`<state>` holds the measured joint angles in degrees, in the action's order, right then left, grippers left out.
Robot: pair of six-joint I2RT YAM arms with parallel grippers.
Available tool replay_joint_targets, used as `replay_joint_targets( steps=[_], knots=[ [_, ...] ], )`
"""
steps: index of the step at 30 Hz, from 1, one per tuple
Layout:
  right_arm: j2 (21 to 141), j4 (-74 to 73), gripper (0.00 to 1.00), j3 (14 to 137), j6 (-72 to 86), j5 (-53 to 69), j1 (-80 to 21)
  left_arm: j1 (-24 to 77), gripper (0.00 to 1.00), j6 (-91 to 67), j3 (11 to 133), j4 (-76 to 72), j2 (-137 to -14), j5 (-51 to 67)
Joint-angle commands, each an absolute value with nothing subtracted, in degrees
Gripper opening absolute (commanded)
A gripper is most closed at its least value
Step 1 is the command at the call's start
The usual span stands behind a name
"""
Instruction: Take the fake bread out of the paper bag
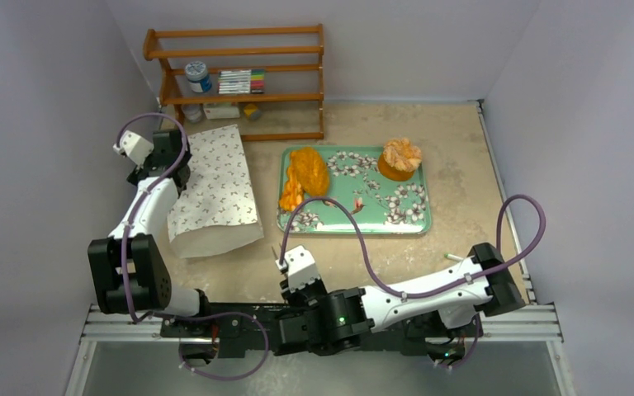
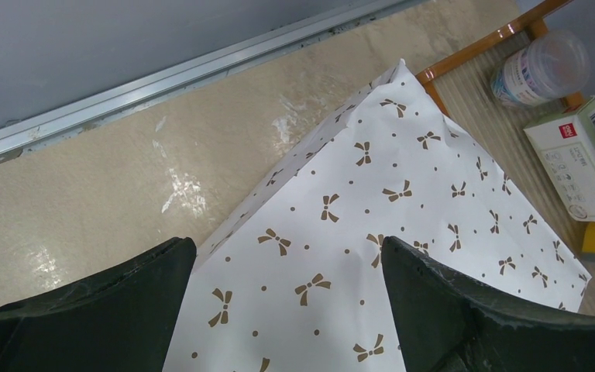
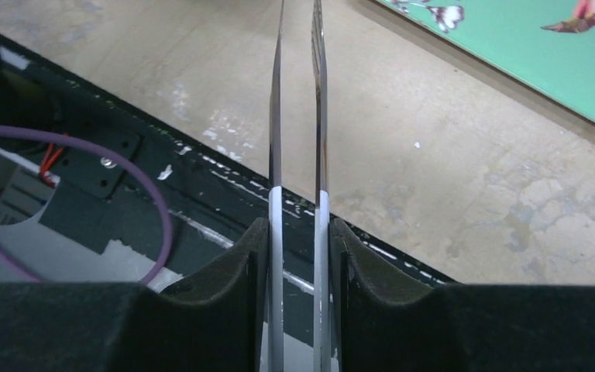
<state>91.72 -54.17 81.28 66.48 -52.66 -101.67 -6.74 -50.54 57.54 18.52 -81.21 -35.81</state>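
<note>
The bag (image 2: 372, 256) is matt white paper, creased. The worktop (image 2: 108, 194) looks like mottled stone, smooth with a faint sheen. The rack (image 1: 239, 51) is glossy varnished wood. The tray (image 1: 369, 180) is smooth and semi-gloss. The bread (image 1: 309, 169) is lumpy and matt. The jar (image 2: 542, 66) is clear plastic. The left claw (image 2: 287, 252) has matt black fingers (image 2: 101, 318); the right claw (image 3: 298, 232) has dull foam-like pads (image 3: 217, 283) against mirror-bright metal tongs (image 3: 276, 116).
</note>
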Motion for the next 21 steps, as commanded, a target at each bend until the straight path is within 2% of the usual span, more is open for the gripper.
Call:
replay_joint_targets(
  steps=[1, 8, 17, 21],
  knots=[
    [90.4, -45.5, 0.34, 83.6, 58.2, -53.4, -102.4, -7.2, 0.92, -49.1, 60.1, 18.1, -81.8, -36.7],
    [92.2, -29.0, 0.34, 82.1, 44.0, -50.1, -100.7, -7.3, 0.92, -49.0, 60.0, 18.8, -81.9, -37.2],
    [97.4, -5.4, 0.34, 78.9, 27.8, -44.4, -92.2, -10.1, 0.92, -49.7, 60.2, 20.3, -81.6, -35.4],
    [101.8, 0.5, 0.34, 80.1, 23.8, -41.4, -89.5, -11.2, 0.92, -49.9, 60.4, 20.3, -82.0, -35.2]
  ],
)
